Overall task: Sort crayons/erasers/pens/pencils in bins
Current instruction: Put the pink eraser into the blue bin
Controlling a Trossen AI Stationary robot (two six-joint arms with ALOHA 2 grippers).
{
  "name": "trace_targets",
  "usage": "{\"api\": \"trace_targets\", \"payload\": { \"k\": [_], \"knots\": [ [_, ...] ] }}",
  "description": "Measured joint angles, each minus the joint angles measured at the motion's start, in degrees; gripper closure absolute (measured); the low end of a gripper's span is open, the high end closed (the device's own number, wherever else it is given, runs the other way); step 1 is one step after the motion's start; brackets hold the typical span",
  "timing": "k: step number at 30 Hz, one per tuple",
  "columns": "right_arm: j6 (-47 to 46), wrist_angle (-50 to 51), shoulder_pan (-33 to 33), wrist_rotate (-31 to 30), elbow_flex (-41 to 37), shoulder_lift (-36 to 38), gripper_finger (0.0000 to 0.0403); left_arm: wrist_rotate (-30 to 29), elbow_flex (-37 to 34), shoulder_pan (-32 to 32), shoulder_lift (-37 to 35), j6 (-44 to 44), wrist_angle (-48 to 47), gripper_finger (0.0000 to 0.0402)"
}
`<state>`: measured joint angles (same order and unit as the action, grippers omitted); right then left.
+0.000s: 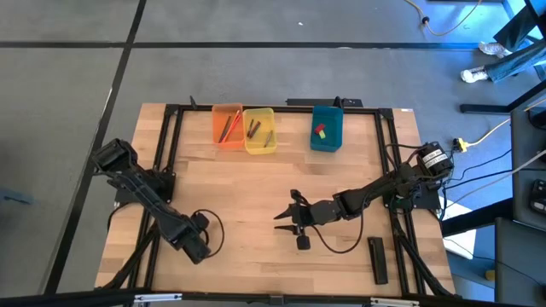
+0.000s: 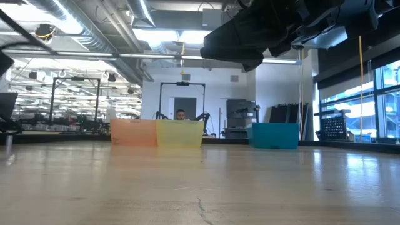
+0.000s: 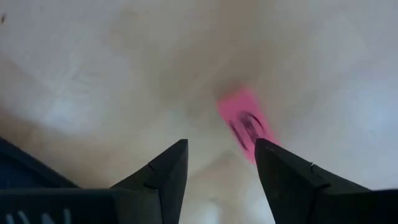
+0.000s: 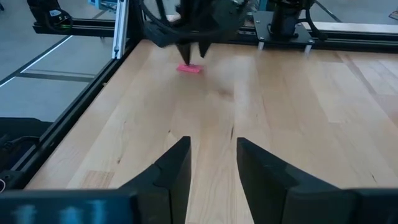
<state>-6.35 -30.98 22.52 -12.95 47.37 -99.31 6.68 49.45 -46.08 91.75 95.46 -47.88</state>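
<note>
A pink eraser [image 3: 245, 124] lies flat on the wooden table near its front left. My left gripper [image 3: 221, 146] hangs over it, open, fingers pointing down, the eraser just ahead of one fingertip and apart from it. In the high view my left gripper [image 1: 198, 247] hides the eraser. The right wrist view shows the eraser [image 4: 190, 68] under that gripper. My right gripper [image 1: 283, 217] is open and empty over the table's middle front. The orange bin [image 1: 227, 126], the yellow bin [image 1: 259, 130] and the teal bin [image 1: 326, 128] stand at the far edge.
The orange and yellow bins hold thin sticks; the teal bin holds small red and yellow blocks. A long black bar [image 1: 378, 260] lies at the front right. A black frame [image 1: 171, 136] runs along the table's sides. Bare wood lies between the grippers and the bins.
</note>
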Motion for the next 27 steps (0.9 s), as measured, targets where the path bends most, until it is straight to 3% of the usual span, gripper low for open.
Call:
{"api": "trace_targets", "payload": {
  "k": [4,13,27],
  "knots": [
    [-0.87,0.01,0.0,-0.02,-0.01,0.0,0.0272,-1.76,1.86,-0.01,-0.05,0.27,-3.12,0.0222],
    [-0.87,0.04,0.02,-0.02,0.0,0.0,0.0272,-4.03,2.8,-0.91,-0.09,0.15,-0.11,0.0218],
    [-0.89,0.48,0.02,-0.02,-0.02,0.02,0.0272,-5.17,-1.25,-0.97,-0.23,2.31,6.64,0.0191]
  ]
}}
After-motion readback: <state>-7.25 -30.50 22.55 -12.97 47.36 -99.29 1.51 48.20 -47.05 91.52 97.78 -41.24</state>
